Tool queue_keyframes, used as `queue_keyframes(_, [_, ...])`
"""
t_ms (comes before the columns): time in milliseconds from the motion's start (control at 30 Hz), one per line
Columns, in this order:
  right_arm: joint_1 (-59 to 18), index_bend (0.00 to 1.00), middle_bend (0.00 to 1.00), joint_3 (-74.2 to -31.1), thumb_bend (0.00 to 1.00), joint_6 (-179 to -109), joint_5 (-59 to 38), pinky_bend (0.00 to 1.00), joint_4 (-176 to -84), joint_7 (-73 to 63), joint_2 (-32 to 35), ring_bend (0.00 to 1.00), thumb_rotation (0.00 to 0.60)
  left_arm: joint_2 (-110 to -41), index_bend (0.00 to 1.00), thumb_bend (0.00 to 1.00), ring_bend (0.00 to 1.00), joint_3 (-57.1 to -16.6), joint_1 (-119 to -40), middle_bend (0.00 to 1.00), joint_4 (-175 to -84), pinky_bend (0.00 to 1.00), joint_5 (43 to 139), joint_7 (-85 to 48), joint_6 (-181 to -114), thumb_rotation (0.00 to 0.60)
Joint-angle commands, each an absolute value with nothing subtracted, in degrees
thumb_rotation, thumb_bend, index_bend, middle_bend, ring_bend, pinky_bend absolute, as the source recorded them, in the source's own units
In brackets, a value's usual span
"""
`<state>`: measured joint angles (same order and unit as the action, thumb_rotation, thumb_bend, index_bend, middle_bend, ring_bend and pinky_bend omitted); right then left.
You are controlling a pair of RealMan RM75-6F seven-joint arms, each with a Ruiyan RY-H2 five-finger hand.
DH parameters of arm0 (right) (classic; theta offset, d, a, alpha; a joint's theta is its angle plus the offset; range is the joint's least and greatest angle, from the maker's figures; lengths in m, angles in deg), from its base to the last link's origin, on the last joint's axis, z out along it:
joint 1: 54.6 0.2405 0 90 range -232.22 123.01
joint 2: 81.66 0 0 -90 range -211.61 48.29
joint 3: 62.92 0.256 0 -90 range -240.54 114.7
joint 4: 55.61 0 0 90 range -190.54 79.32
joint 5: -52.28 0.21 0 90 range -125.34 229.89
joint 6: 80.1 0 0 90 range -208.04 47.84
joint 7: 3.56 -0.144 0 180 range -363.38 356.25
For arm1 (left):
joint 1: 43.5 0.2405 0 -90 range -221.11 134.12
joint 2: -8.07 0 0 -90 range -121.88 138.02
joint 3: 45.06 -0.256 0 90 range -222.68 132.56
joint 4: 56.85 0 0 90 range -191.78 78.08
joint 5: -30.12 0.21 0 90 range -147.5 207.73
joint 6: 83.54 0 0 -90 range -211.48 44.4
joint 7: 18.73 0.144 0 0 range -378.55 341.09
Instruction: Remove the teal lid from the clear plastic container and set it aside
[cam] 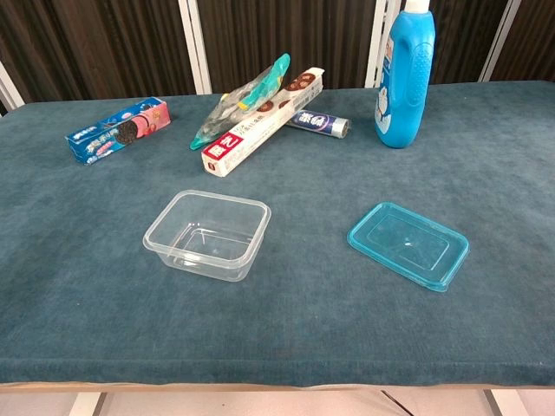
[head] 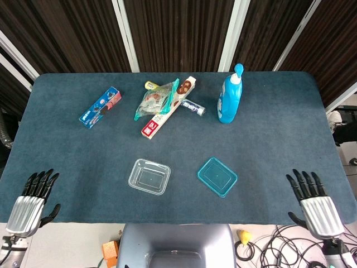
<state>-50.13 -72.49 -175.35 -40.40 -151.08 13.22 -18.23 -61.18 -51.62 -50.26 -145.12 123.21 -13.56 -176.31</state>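
Note:
The teal lid (head: 217, 176) (cam: 408, 244) lies flat on the blue cloth, to the right of the clear plastic container (head: 149, 176) (cam: 208, 234), which stands uncovered with nothing inside. My left hand (head: 30, 203) hangs at the table's near left corner, fingers apart, holding nothing. Beyond the near right edge, my right hand (head: 313, 203) is the same, fingers spread and holding nothing. Both hands are far from the lid and container. The chest view shows neither hand.
At the back stand a blue pump bottle (head: 229, 100) (cam: 401, 74), a long red-and-white box (head: 166, 110), a snack bag (head: 157, 99), a tube (head: 192, 106) and a blue cookie box (head: 100, 107) (cam: 117, 128). The table (head: 268, 145) is covered in dark blue cloth.

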Motion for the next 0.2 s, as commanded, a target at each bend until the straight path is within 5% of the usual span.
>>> queue_keyframes(33, [-52.23, 0.00, 0.00, -71.30, 0.03, -175.06, -39.23, 0.00, -148.77, 10.87, -18.82, 0.00, 0.600, -60.88, 0.00, 0.34, 0.00, -52.87, -49.04, 0.00, -143.22, 0.00, 126.26, -15.76, -177.59, 0.600])
queue_keyframes(200, [-51.95, 0.00, 0.00, -70.53, 0.03, -172.67, -38.72, 0.00, -149.75, 10.50, -19.75, 0.00, 0.600, -59.89, 0.00, 0.34, 0.00, -53.22, -50.03, 0.00, -144.27, 0.00, 125.97, -15.26, -173.44, 0.600])
